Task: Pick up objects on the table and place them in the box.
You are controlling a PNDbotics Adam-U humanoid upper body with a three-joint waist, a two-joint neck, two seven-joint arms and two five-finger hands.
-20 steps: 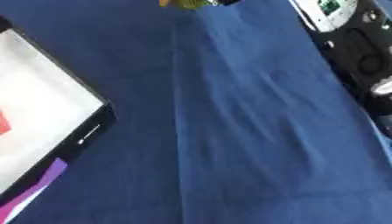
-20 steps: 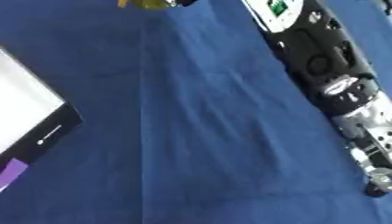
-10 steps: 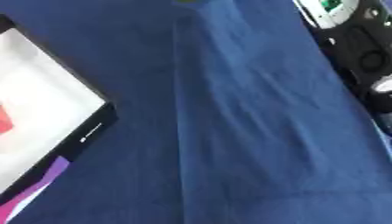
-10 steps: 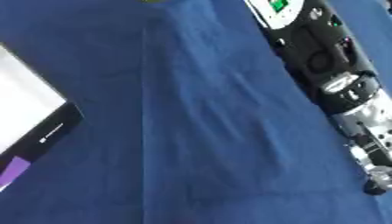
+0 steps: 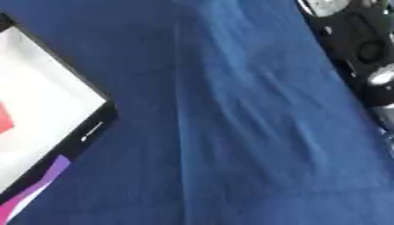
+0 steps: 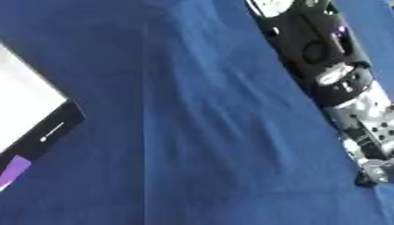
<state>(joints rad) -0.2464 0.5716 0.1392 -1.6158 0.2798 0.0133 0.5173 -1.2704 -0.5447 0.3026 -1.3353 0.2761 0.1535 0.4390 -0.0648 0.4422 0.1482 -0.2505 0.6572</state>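
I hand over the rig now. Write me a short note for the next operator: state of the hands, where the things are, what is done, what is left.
Hands: neither hand is in view; only the right arm shows, along the right side.
Things: the box lies at the left on the blue cloth, with something red inside at the picture's edge. No loose object shows on the cloth in view.
Done: possibly one item boxed.
Left: look over the rest of the table for more objects.

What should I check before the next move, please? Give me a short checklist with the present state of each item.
1. Box in view: ok, at the left, only partly seen.
2. Box already holds something: ok, a red object inside.
3. Object on the blue cloth to pick: not ok, none visible.
4. Right arm in view: ok, along the right edge.
5. Right hand state: cannot tell, hand not in view.
6. Left hand: cannot tell, not in view.
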